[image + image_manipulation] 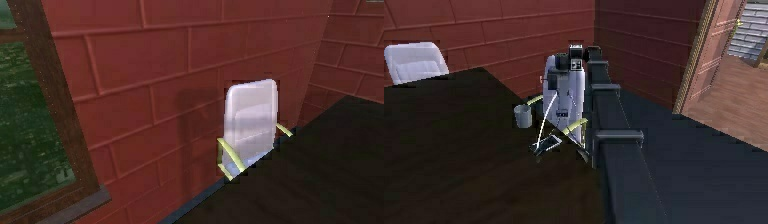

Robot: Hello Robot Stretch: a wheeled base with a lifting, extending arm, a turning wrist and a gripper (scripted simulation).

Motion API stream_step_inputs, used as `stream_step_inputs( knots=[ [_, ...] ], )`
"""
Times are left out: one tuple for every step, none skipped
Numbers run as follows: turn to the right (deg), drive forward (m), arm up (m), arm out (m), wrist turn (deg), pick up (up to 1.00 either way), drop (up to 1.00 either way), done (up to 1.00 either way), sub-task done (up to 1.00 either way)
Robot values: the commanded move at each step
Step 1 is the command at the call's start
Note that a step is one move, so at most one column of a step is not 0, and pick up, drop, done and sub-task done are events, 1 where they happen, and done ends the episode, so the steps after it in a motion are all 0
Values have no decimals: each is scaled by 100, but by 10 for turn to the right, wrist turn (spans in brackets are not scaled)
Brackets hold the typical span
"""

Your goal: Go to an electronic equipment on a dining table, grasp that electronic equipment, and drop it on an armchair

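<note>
Bare dark tabletop (444, 160) across the near left, free for passage. Mid-table, blocked by a small grey cup-like thing (521, 116) and, just right and nearer, a flat dark thing (547, 147). Hemmed at the far left by a pale-backed chair (412, 60), with red brick wall (494, 30) close behind. Open dark floor (684, 170) to the right, up to a wooden door frame (696, 50).

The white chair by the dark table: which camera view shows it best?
The forward view: the white chair stands before the brick wall, its pale back and yellow frame plain beside the dark table. In the arm side view its back appears at the upper left, the rest hidden by the table.
</note>
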Motion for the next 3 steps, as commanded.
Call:
stream_step_inputs(
  knots=[
    [0,0,0,0,450,0,0,0,0],
    [0,0,0,0,450,0,0,0,0],
    [0,0,0,0,420,0,0,0,0]
  ],
)
